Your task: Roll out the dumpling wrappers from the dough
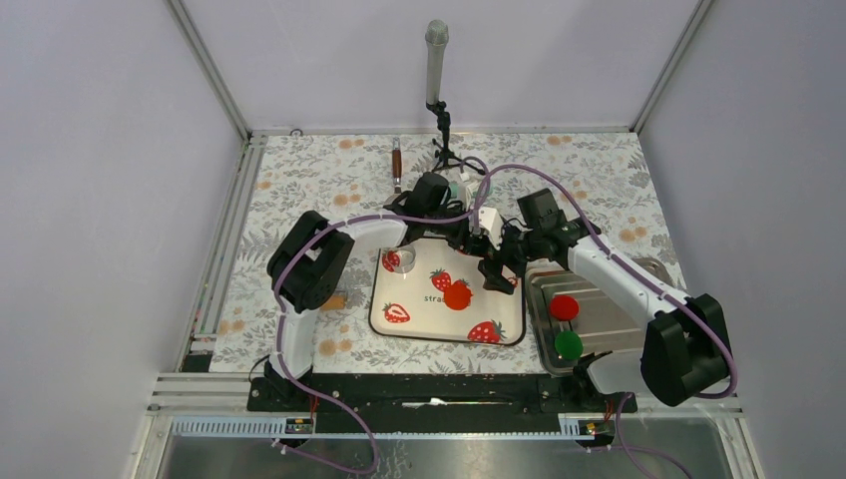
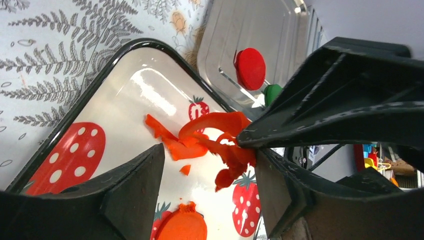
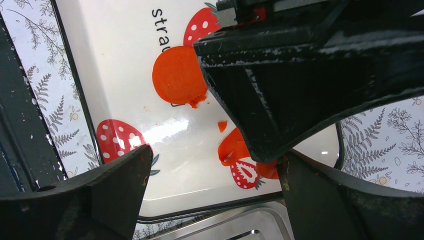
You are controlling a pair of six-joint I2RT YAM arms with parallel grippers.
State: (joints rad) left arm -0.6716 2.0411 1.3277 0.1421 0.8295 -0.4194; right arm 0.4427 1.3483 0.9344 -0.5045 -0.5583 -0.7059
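The fern-printed cloth (image 1: pixel 299 180) carried the strawberry tray (image 1: pixel 429 317), and both grippers hung over its far corner. My left gripper (image 2: pixel 209 165) stood spread, pinching nothing; the right gripper (image 3: pixel 215 160) gaped wide too. The dough (image 2: pixel 200 142), a ragged curled ribbon, lay just ahead of the left fingertips. It slanted across their gap, one loop arched up and seemingly touching the right gripper's finger. The dumpling wrapper (image 2: pixel 182 227) lay flat between the left fingers, back toward the wrist. I judged the cutting done and scrap clearing in hand. Next I would need to close squarely across the ribbon without nudging the wrapper.
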